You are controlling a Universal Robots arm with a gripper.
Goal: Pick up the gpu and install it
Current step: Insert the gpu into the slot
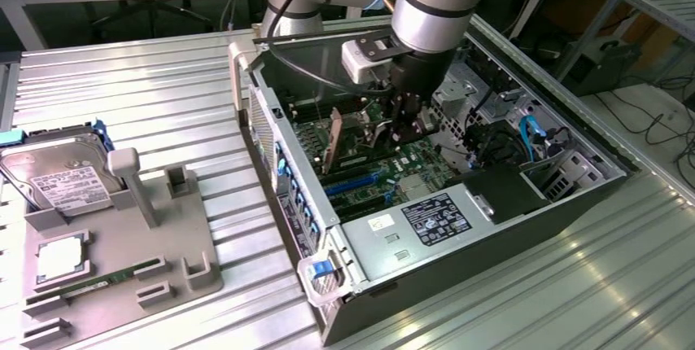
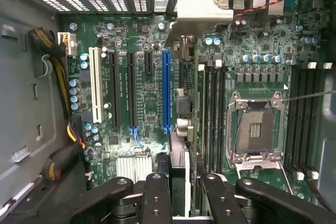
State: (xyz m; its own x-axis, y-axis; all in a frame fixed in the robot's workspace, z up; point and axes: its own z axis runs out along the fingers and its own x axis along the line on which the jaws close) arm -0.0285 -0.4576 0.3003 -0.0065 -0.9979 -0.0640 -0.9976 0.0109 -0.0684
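Observation:
The gpu (image 1: 332, 140) hangs on edge inside the open computer case (image 1: 359, 264), just above the motherboard. My gripper (image 1: 399, 132) is shut on it from above. In the wrist view the gpu (image 2: 178, 156) runs edge-on between the two black fingers (image 2: 157, 198) of my gripper (image 2: 187, 184), and its silver end bracket (image 2: 197, 9) points at the case's rear slot openings. The card's lower edge sits close beside the long blue slot (image 2: 166, 90), and I cannot tell whether it touches the board.
An empty processor socket (image 2: 257, 129) and memory slots (image 2: 212, 108) lie on one side of the card, cable bundles (image 2: 58, 51) on the other. On the exterior view's left, a grey fixture (image 1: 163, 236) holds a hard drive (image 1: 60, 175), a processor (image 1: 60, 256) and a memory stick (image 1: 103, 281).

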